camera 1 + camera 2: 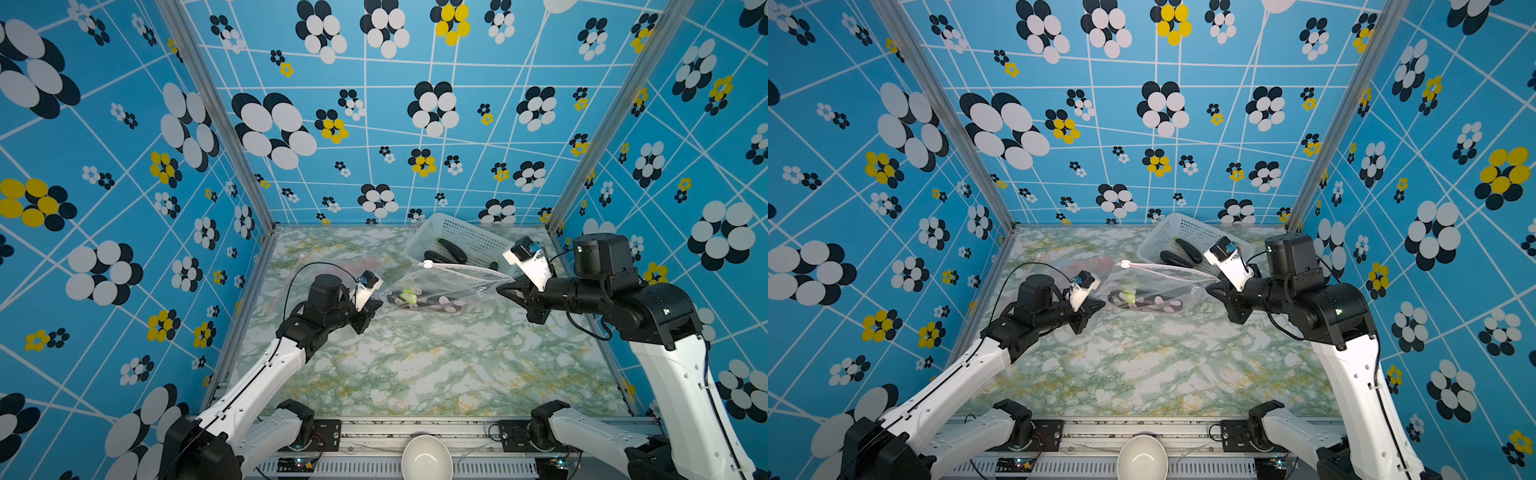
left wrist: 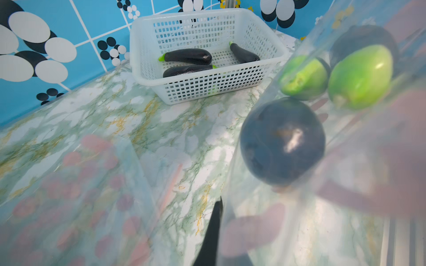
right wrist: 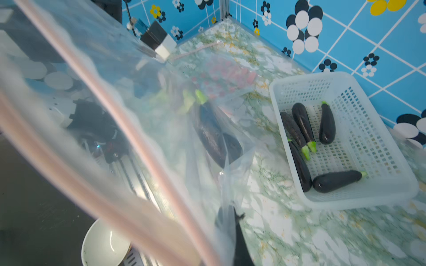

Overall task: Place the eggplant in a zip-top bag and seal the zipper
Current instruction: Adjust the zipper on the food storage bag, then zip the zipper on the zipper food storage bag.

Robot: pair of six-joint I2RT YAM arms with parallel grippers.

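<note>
While two claws are in play, each is clamped on the same thing: the left claw is pinched together on the left corner of a clear zip-top bag, and the right claw is closed on its right edge, so the bag hangs stretched between them above the table, toward the far side.

Two bags are in sight. The held one is printed with pale pink ovals and carries one white slider at the far-left end of its top edge. In the right wrist view two pink zipper strips run apart from each other, close to the lens and blurred. A second bag, printed with red spots, lies flat on the table at the far left.

Inside the held bag lie eggplants, low in the sagging middle. They are long, dark purple and glossy, with bright green caps. The left wrist view shows two green caps and one blunt dark end there, so at least two eggplants are inside; the exact count I cannot tell.

One white perforated basket stands at the far right, and five more eggplants can be counted in it in the right wrist view. One white bowl sits at the near edge, off the table.
</note>
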